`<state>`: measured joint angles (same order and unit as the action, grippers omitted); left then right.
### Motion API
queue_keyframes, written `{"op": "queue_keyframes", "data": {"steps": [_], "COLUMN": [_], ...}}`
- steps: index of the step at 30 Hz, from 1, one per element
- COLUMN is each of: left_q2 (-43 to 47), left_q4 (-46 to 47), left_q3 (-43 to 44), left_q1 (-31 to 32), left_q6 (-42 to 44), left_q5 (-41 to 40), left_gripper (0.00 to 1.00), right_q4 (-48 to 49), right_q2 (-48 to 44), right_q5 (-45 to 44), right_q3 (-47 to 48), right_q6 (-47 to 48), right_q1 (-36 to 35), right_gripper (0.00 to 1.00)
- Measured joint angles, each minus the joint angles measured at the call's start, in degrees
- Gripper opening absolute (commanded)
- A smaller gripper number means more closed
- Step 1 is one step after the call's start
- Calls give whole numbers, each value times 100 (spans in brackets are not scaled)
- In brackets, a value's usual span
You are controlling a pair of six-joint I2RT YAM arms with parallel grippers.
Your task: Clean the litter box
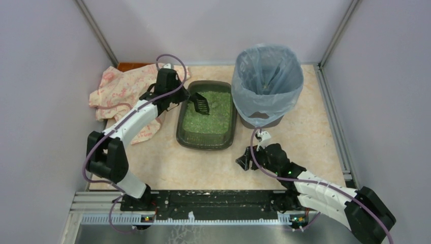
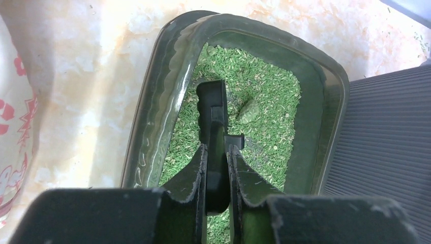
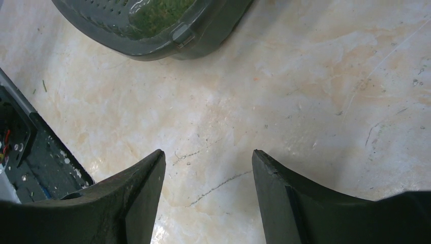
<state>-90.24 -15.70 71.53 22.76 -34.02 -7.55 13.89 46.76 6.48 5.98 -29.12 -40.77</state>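
We're pinching the L gripper (image 2: 217,152) narrow on the handle of the scoop (image 2: 212,104), 1 finger pressing each side. In the wrist view the blade is pointing to 12 o'clock, over the green litter. A pale clump (image 2: 250,111) is lying at approx 2 o'clock of the blade; touching or apart, we can't tell.

We're judging this as the scooping step. The next move is calling for the blade to dip under that clump, come up level, then travel to the bin (image 1: 267,76).

The litter box (image 1: 206,143) is sitting mid-table in the top view. The bin is standing at its 2 o'clock corner, just beside it or touching. The bin's mouth is standing higher than the box rim, so we're expecting the scoop to need a lift before crossing. Inside the box, the side wall is running close along the scoop's 9 o'clock side, w/ more room toward 3 o'clock.

The R gripper (image 3: 208,162) is spreading its fingers wide, holding nothing, over bare table (image 3: 315,101) at 5 o'clock of the box, clear of the scoop-to-bin path. A patterned cloth (image 1: 119,89) is lying at the box's 10 o'clock, beside the L arm.
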Motion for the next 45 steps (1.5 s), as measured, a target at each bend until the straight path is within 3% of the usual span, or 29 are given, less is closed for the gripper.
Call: {"op": "queue_keyframes", "data": {"steps": [15, 25, 36, 45], "left_q2": [-831, -1091, -1399, -1060], "left_q4": [730, 2621, 4658, 4402], "left_q3": [90, -1034, -2096, -2369], "left_q1": [-433, -470, -1040, -1276], "left_q6": [-494, -1244, -2111, -2179], "left_q5": [1484, 2463, 3792, 4236], "left_gripper": [0, 0, 0, 0], "right_q4": [-33, -118, -146, -144], "right_q2": [-129, -125, -122, -17], "right_q5": [-46, -46, -44, -42], "right_q3": [0, 0, 0, 0], "right_q6": [15, 26, 52, 52], "right_q1": [0, 0, 2, 4], "right_gripper": [64, 64, 64, 64]}}
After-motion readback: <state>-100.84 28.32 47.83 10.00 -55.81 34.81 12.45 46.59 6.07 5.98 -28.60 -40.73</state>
